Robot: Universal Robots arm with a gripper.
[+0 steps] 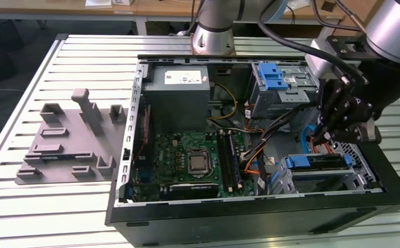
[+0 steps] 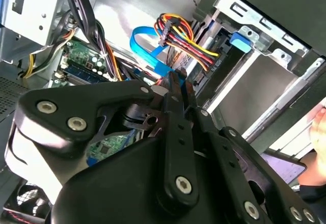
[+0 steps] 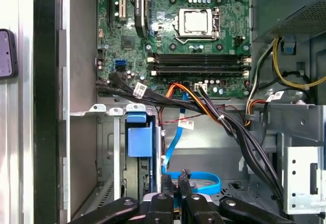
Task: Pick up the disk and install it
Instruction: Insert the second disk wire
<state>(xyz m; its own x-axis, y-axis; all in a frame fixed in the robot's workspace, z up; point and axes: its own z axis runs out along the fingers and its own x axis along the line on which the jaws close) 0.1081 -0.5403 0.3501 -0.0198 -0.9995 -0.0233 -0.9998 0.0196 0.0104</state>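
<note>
**Tool closed inside the open computer case**

The black multi-link tool (image 1: pixel 322 138) hangs inside the open black computer tower case (image 1: pixel 255 217), its two slim fingers (image 2: pixel 178 89) closed on a looped flat blue ribbon cable (image 3: pixel 196 179). The silver hard drive in its blue plastic carrier (image 1: pixel 315 161) sits in the metal drive bay just below the tool. The case lies on a slatted metal table (image 1: pixel 20 217), beside a grey plastic fixture (image 1: pixel 65 150).

No legible print anywhere in the open computer case (image 1: pixel 255 217)

The white sticker (image 1: pixel 185 78) on the grey metal box (image 1: pixel 175 101) carries dark marks too small to read; small white tags on the cables (image 3: pixel 184 124) and markings on the motherboard (image 3: pixel 173 30) are likewise unreadable
</note>
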